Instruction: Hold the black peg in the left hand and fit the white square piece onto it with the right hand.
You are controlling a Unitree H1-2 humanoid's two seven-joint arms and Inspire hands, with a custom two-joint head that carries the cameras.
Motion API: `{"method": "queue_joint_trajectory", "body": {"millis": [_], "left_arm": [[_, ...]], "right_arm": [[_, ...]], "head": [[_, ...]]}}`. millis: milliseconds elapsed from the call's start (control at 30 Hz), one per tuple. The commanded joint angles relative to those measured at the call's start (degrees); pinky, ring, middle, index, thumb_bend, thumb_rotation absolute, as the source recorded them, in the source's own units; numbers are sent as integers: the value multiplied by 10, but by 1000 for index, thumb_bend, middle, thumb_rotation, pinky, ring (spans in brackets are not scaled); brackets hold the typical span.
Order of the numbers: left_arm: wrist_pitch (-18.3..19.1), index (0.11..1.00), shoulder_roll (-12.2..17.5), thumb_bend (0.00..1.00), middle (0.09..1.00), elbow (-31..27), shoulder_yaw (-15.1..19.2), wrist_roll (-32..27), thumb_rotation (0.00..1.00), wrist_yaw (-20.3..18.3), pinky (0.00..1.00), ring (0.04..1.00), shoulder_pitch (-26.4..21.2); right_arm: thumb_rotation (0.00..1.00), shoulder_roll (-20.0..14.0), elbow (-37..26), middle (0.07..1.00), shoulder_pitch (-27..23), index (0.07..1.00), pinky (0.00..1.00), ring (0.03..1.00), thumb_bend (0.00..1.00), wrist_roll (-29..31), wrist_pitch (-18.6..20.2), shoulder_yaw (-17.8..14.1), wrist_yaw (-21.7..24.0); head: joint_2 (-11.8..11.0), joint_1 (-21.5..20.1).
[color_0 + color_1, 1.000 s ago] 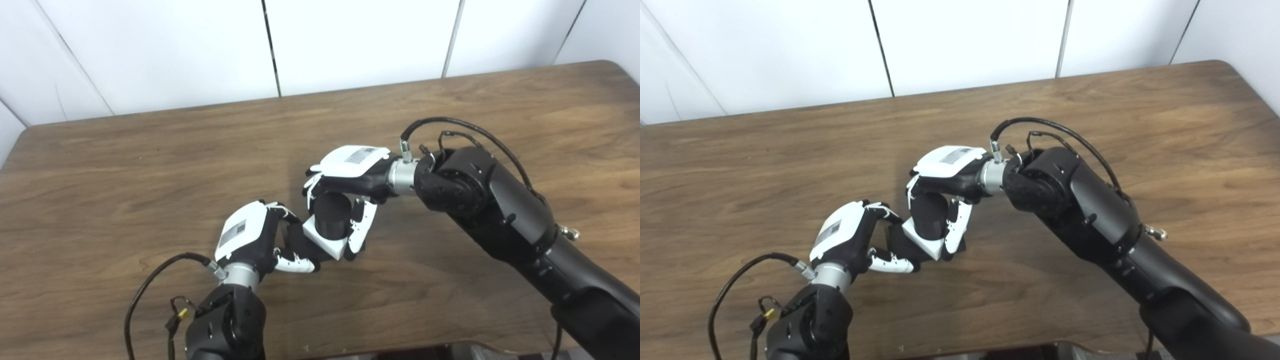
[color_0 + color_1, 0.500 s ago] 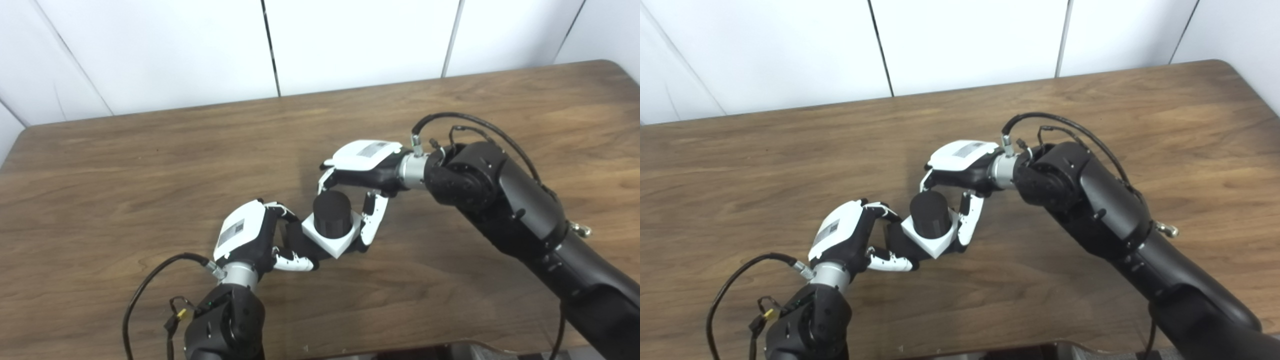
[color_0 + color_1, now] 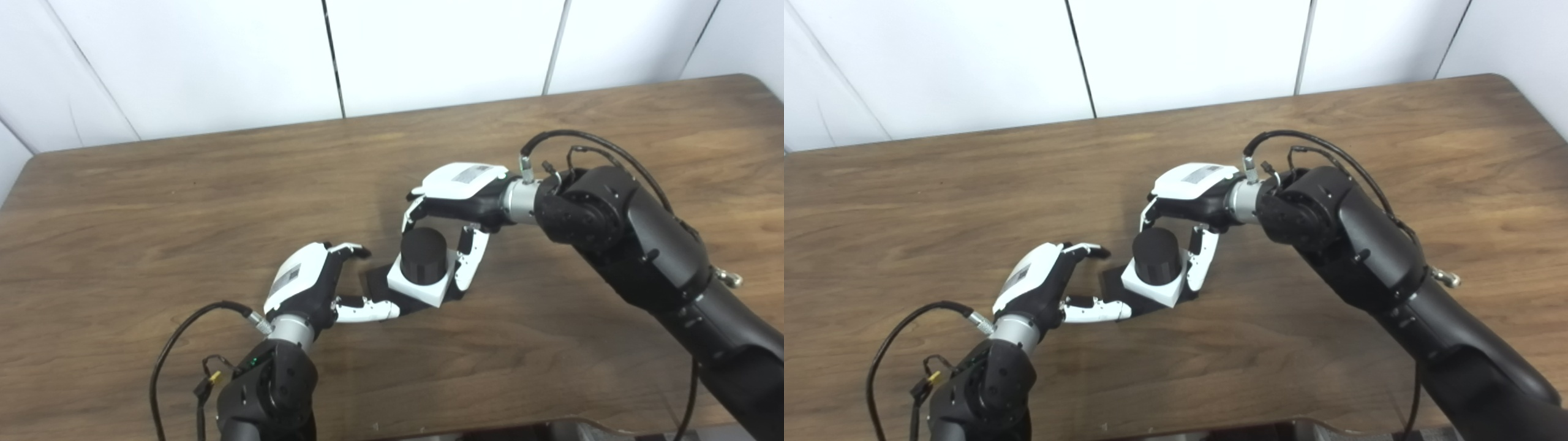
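left eye view: both robot hand (image 3: 315,285) and robot hand (image 3: 456,202) spread; right view matches.

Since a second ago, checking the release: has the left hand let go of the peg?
Yes. The left hand opened and drew back from the black peg, which now stands on the table.

One black peg (image 3: 424,255), one white square piece (image 3: 421,286), two hands.
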Motion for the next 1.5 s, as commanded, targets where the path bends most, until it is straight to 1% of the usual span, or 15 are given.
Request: {"method": "queue_joint_trajectory", "body": {"millis": [0, 267, 467, 633, 767, 867, 967, 1067, 1200, 1267, 1300, 1333, 1400, 1433, 1467], "left_arm": [[2, 976, 3, 1000, 944, -8, -7, -4, 446, -35, 1000, 1000, -14], [0, 994, 17, 1000, 966, -8, -17, 14, 453, -65, 1000, 1000, -23], [-1, 1000, 20, 1000, 984, -10, -18, 19, 444, -76, 1000, 1000, -24], [-1, 1000, 29, 1000, 987, -34, -9, 18, 466, -98, 1000, 1000, -34], [1, 1000, 37, 1000, 993, -58, 5, 7, 481, -123, 1000, 1000, -49], [2, 1000, 42, 1000, 997, -79, 27, -13, 494, -143, 1000, 1000, -60], [2, 1000, 43, 1000, 993, -100, 58, -39, 504, -151, 1000, 1000, -70], [3, 1000, 29, 998, 1000, -104, 89, -71, 555, -123, 1000, 1000, -70], [1, 985, 12, 825, 970, -79, 114, -122, 672, -25, 900, 987, -54], [2, 964, 0, 737, 958, -68, 124, -140, 696, 19, 814, 950, -46], [2, 960, -10, 707, 955, -58, 134, -157, 699, 51, 792, 940, -42], [0, 944, -16, 632, 940, -48, 143, -176, 689, 83, 796, 927, -38], [-6, 930, -24, 530, 921, -30, 155, -209, 695, 136, 793, 904, -32], [-8, 912, -27, 455, 905, -21, 160, -223, 730, 163, 774, 879, -29], [-9, 902, -27, 417, 896, -15, 162, -234, 757, 183, 763, 866, -28]], "right_arm": [[326, 1, -12, 835, -33, 731, 959, 967, 1000, 6, -1, -10, -4], [342, -3, -6, 833, -36, 731, 946, 966, 1000, 10, -6, -11, -9], [336, -4, -9, 840, -42, 744, 961, 971, 1000, 20, 11, -18, 2], [339, -10, -21, 871, -64, 814, 966, 980, 1000, 41, 51, -35, 33], [405, -26, -23, 908, -99, 874, 961, 989, 1000, 72, 90, -40, 80], [451, -47, -24, 956, -136, 925, 920, 999, 1000, 100, 131, -37, 131], [515, -71, -18, 983, -161, 957, 925, 999, 1000, 138, 140, -44, 151], [536, -87, -12, 987, -162, 964, 895, 992, 1000, 165, 145, -54, 134], [493, -91, 5, 962, -127, 960, 758, 937, 1000, 198, 151, -97, 80], [494, -91, 14, 953, -107, 944, 779, 924, 1000, 199, 149, -117, 46], [496, -92, 22, 951, -94, 938, 790, 923, 1000, 194, 147, -128, 22], [491, -93, 29, 947, -81, 929, 820, 930, 1000, 188, 148, -140, -2], [462, -91, 43, 939, -59, 917, 831, 924, 935, 188, 153, -162, -40], [404, -89, 51, 929, -48, 908, 827, 911, 840, 192, 154, -176, -60], [374, -88, 57, 917, -40, 902, 820, 900, 785, 195, 154, -184, -74]], "head": [[0, 0], [-2, 3], [-6, 5], [-9, 7], [-13, 7], [-16, 7], [-19, 12], [-20, 16], [-22, 18], [-23, 18], [-24, 18], [-24, 18], [-25, 18], [-26, 15], [-26, 15]]}}
